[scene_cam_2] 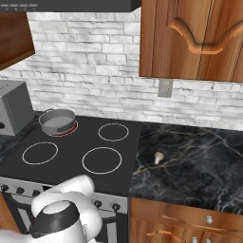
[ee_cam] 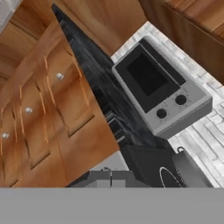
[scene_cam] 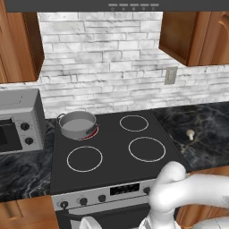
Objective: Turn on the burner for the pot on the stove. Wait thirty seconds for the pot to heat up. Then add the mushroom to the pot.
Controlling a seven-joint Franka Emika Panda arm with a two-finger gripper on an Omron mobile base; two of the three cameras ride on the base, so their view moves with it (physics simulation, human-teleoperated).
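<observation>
The grey steel pot (scene_cam: pixel 78 124) (scene_cam_2: pixel 57 121) stands on the back left ring of the black glass stove (scene_cam: pixel 112 154) (scene_cam_2: pixel 76 142). Red glows at the rim of the burner (scene_cam: pixel 92 132) (scene_cam_2: pixel 72 128) under it. The tiny beige mushroom (scene_cam: pixel 191 133) (scene_cam_2: pixel 158 157) lies on the dark marble counter right of the stove. My arm bends down in front of the stove's silver panel, and the gripper is shut on nothing. The hand view looks sideways along the counter at the pot's edge (ee_cam: pixel 192 170) and a front ring.
A grey box oven (scene_cam: pixel 20 120) (ee_cam: pixel 162 94) sits on the counter left of the stove. Black knobs (scene_cam: pixel 82 201) (scene_cam_2: pixel 115 207) line the front panel. Wooden cabinets hang above and drawers (scene_cam_2: pixel 190 223) sit below the counter.
</observation>
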